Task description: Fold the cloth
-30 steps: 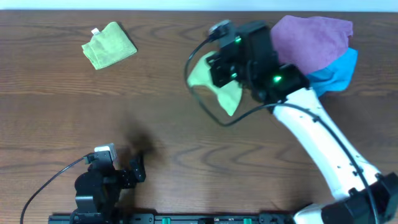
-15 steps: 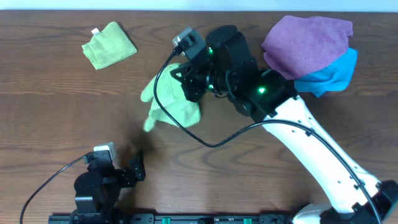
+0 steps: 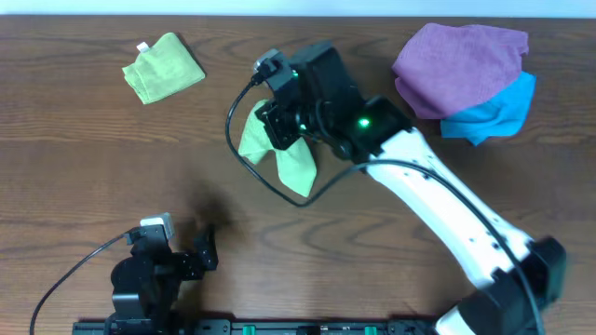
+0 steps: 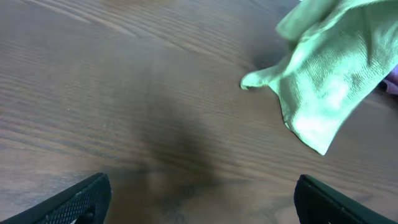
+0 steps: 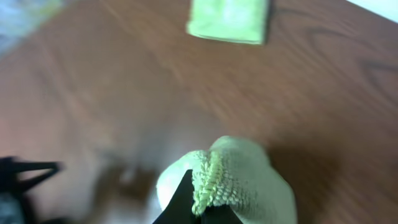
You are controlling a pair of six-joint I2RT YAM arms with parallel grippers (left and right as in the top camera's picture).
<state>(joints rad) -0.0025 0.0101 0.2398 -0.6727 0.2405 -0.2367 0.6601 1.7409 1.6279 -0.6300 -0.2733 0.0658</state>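
The light lime-green cloth (image 3: 287, 156) hangs bunched from my right gripper (image 3: 279, 126) over the middle of the table. The gripper is shut on the cloth's edge, seen close up in the right wrist view (image 5: 227, 177). The cloth also shows in the left wrist view (image 4: 326, 81), its lower tip near the wood. My left gripper (image 3: 191, 256) rests at the front left, open and empty, its dark fingertips (image 4: 81, 199) at the bottom corners of its view.
A small folded green square (image 3: 164, 67) with a white tag lies at the back left, also in the right wrist view (image 5: 229, 20). A purple cloth (image 3: 461, 56) lies on a blue cloth (image 3: 498, 107) at the back right.
My right arm carried the green cloth from beside the purple pile leftward to the table's middle. The cloth now hangs narrower. The left arm has not moved.
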